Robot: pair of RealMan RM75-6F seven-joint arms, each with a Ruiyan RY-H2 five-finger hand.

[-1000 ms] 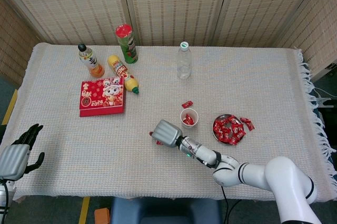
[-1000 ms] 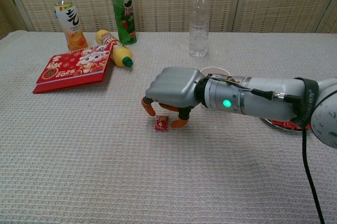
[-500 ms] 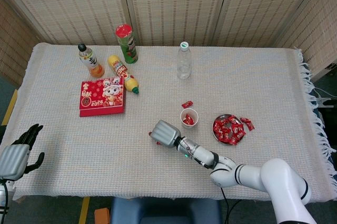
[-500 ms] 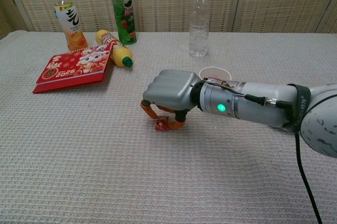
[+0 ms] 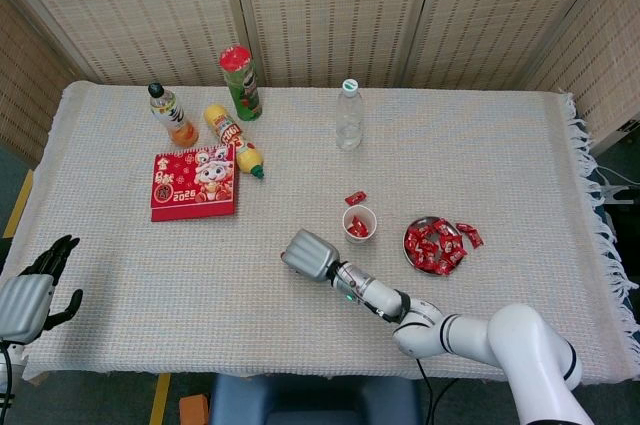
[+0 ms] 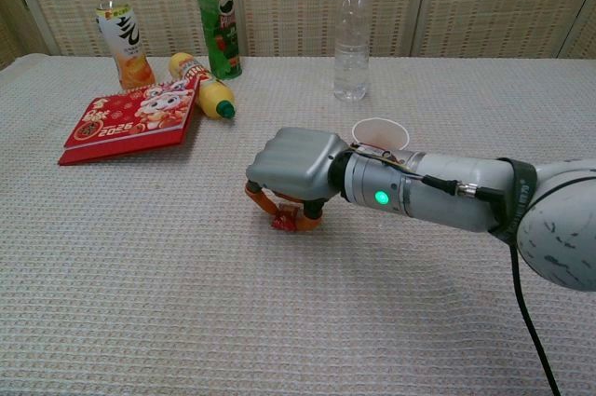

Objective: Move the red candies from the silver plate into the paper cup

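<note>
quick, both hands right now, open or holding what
Left hand: open, fingers apart, holding nothing, near the table's edge.
Right hand: fingers curled down around a red candy on the tablecloth, gripping it.

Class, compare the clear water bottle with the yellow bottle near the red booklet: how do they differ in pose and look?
The clear water bottle stands upright; the yellow bottle lies on its side. The water bottle is see-through with a white cap; the yellow bottle is opaque with a green cap. The yellow bottle lies beside the red booklet; the water bottle stands alone. Both are capped.
</note>
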